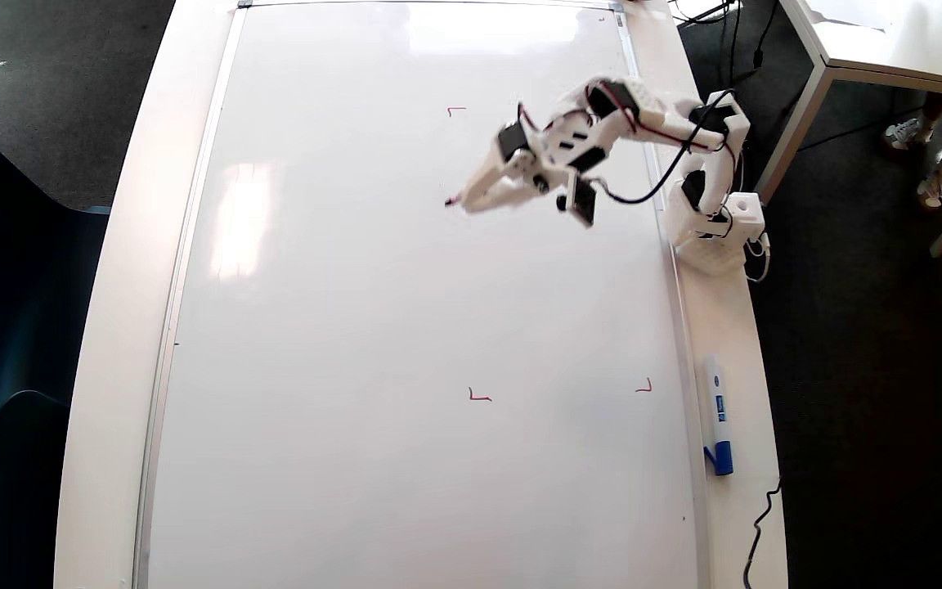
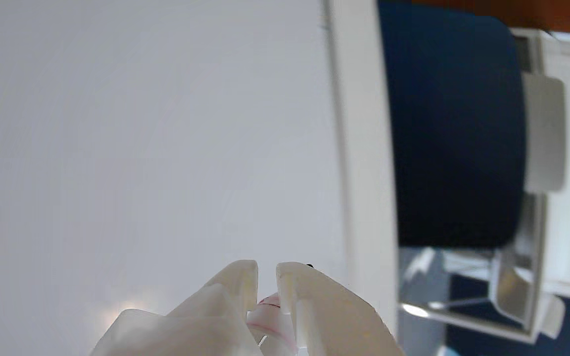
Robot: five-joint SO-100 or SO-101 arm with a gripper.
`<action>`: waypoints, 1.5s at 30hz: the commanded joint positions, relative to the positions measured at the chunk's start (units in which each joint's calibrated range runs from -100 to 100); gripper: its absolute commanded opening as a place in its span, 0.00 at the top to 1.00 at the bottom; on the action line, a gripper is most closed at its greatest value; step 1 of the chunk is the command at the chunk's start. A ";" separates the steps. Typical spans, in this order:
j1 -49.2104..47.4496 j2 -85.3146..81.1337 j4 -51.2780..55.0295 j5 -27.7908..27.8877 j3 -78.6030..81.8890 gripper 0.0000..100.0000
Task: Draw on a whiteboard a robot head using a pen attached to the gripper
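Note:
The whiteboard (image 1: pixel 356 327) fills the overhead view and carries only small red corner marks (image 1: pixel 456 110), (image 1: pixel 479 397), (image 1: pixel 643 388). No robot head outline shows on it. My white gripper (image 1: pixel 471 200) hangs over the board's upper middle, pointing left, shut on the pen, whose red tip (image 1: pixel 451 201) sticks out. I cannot tell if the tip touches the board. In the wrist view the two white fingers (image 2: pixel 238 282) close around the pen (image 2: pixel 270 314) at the bottom edge, over the bare whiteboard (image 2: pixel 141 148).
The arm's base (image 1: pixel 716 237) stands on the table's right strip. A white marker with a blue cap (image 1: pixel 718 413) lies below it there. A black cable (image 1: pixel 757 523) runs at the lower right. A smaller white table (image 1: pixel 888 41) and a person's feet (image 1: pixel 904 135) are at upper right. A dark blue chair (image 2: pixel 453 128) stands beyond the board's edge.

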 commanded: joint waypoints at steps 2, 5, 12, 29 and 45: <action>-5.20 9.70 3.33 -1.74 -6.93 0.99; -7.70 17.25 6.02 -3.30 -10.29 0.99; -9.55 29.16 10.71 -5.07 -19.19 0.99; -11.31 40.31 10.71 -7.37 -27.18 0.99; -12.42 41.65 10.63 -7.43 -25.81 0.99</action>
